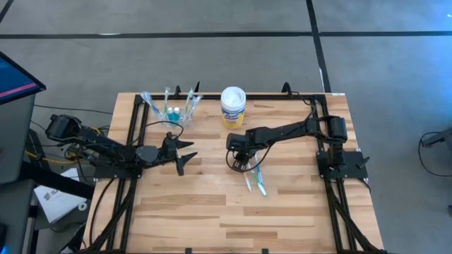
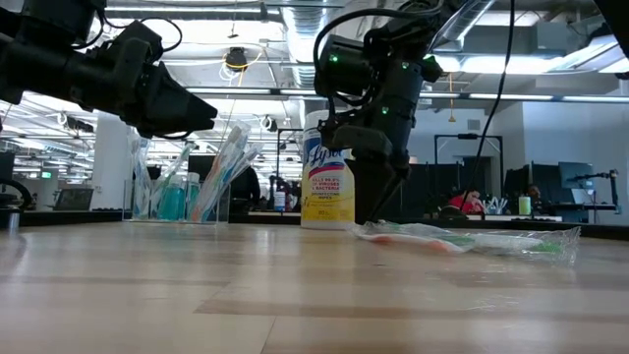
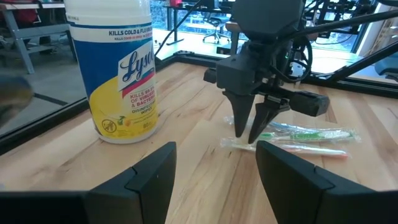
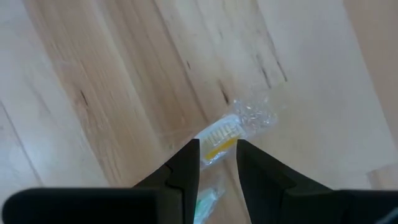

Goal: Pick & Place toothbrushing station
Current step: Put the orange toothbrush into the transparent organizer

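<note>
From above I see my right gripper (image 1: pixel 241 164) pointing down at the far end of two wrapped toothbrushes (image 1: pixel 255 180) lying side by side on the wooden table (image 1: pixel 212 212), right of centre. Only its wrist camera shows what sits between the fingers: the crinkled clear wrapper end and the pale-bristled head of a toothbrush (image 4: pixel 225 132), with the jaws a narrow gap apart on either side of it, and I cannot tell whether they touch it. My left gripper (image 1: pixel 185 155) waits on the left side of the table, jaws spread wide and empty; its camera looks across at the other gripper (image 3: pixel 252 134) and the wrapped toothbrushes (image 3: pixel 305 138) behind it. The clear cup (image 1: pixel 169 107) with more toothbrushes and teal tubes stands at the far edge, left of the tub (image 1: pixel 233 107). The overhead view gives the tub only a white lid and yellow label; the left wrist view lets me read "Lysol", "KILLS COLD & FLU" and "DISINFECTING WIPES" on it (image 3: pixel 121 68).
</note>
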